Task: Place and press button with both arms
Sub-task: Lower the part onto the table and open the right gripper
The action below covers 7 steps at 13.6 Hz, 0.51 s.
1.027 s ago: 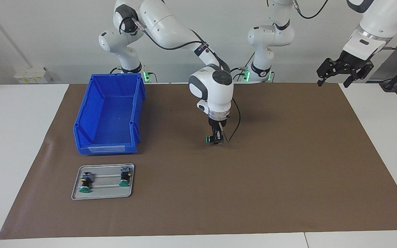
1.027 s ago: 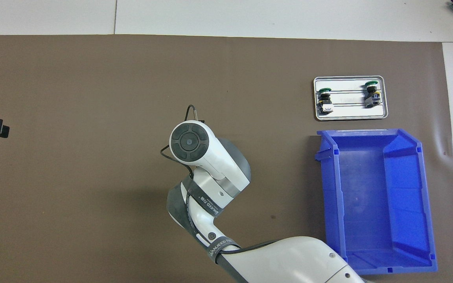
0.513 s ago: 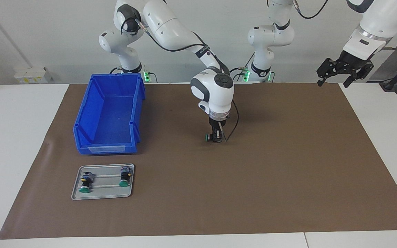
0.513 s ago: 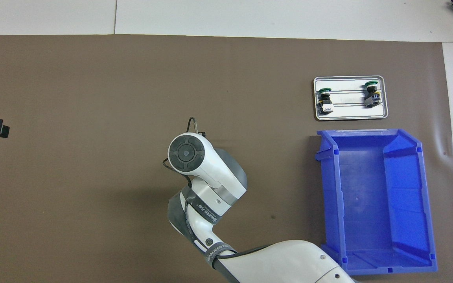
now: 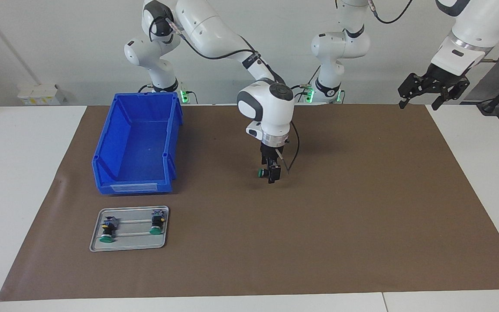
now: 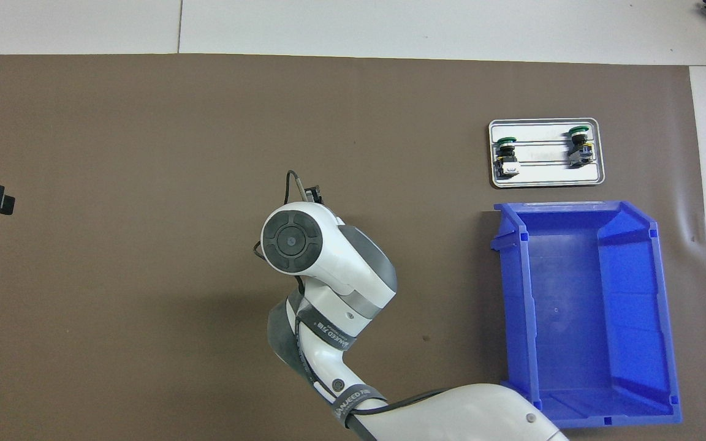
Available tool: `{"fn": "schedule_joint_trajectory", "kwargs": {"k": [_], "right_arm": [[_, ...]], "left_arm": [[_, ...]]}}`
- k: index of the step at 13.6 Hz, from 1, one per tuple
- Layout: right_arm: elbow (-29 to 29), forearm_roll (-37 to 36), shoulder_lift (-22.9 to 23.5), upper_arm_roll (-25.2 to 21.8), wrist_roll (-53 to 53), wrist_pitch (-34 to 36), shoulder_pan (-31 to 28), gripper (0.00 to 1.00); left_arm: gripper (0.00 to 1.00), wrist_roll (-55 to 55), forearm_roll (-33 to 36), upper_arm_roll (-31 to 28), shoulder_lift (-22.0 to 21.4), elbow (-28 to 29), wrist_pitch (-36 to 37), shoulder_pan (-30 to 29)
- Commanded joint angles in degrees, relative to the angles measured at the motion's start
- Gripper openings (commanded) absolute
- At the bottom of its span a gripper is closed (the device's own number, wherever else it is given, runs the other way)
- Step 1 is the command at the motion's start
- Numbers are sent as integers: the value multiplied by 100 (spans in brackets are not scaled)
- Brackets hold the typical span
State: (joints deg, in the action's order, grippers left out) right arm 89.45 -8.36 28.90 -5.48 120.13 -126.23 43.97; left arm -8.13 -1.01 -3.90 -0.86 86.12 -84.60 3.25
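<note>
**Placing stage: the button brought to mid-mat, the pressing arm waiting**

The bench (image 5: 15,173) carries a brown mat (image 5: 362,216) that covers most of its top. The right arm (image 5: 215,32) reaches out over the middle of this mat with its wrist pointing straight down. The left arm (image 5: 470,30) waits, its left claw (image 5: 432,89) raised with the jaws apart and empty, above the mat's corner at its own end of the bench.

A blue bin (image 5: 132,187) with nothing in it stands toward the right arm's end. Farther from the robots than the bin lies a metal tray (image 5: 132,242) holding two spare buttons (image 5: 108,228).

The button (image 5: 260,173) is at the right claw (image 5: 273,175), low over mid-mat. It is turned on its side, its green cap facing the bin's end of the bench. The right claw has let go of it, but whether the button touches the mat cannot be told. From overhead the wrist hides it.

The step in hand appears to be the placing. The next move probably calls for a straight lift, so the button is not dragged. After that the left claw must travel in to the cap. Since the cap faces sideways, the button may need steadying while it is pressed.
</note>
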Motion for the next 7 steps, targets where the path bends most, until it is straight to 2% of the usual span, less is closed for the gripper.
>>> {"fn": "schedule_joint_trajectory", "kwargs": {"k": [1,5,7], "right_arm": [[222,-69,-752,56,-1181,220,-493,100],[222,-25,-1201,56,-3569,476,-1283,100],[222,-25,-1360,56,-4879,677,-1731,100]], "left_arm": [[100,66,119,65,-142,142,-73,78],[100,-231,119,171,-169,344,-722,369],[99,-932,110,179,-300,659,-1022,675]]}}
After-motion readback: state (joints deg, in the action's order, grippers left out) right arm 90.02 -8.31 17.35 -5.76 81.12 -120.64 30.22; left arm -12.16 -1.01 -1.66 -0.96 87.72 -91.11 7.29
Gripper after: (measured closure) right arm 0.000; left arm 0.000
